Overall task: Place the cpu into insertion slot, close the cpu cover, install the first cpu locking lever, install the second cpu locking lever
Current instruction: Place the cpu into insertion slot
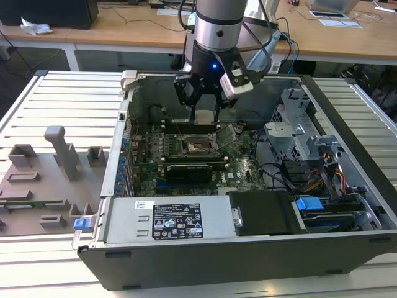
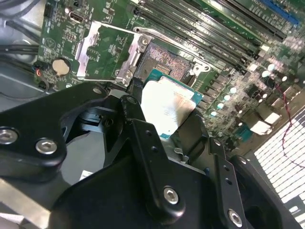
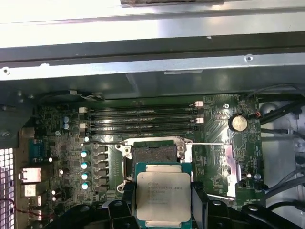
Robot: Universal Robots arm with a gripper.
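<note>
The gripper (image 3: 163,202) is pressed in on the cpu (image 3: 163,191). Its black fingers (image 3: 199,202) pinch two opposite edges of the chip and hold it flat, metal top up.

The chip hangs in the air just above the insertion slot (image 3: 152,155), not seated. In the first wrist view its far edge overlaps the slot's near rim. The slot lies bare, its dark pin field showing inside the shiny metal rim.

The cpu cover (image 2: 102,50) is swung open and sits just beside the slot, with green board visible through its window.

On the slot's other side a row of small round capacitors (image 3: 85,164) stands close to the rim. Beyond the slot, the long black memory slots (image 3: 143,121) run parallel to its far edge, with a narrow strip of board between.

Farther still, the grey case wall (image 3: 152,71) closes that side. In the exterior view the case is open on top, and the drive cage (image 1: 298,124) stands well apart at the exterior view's right.
</note>
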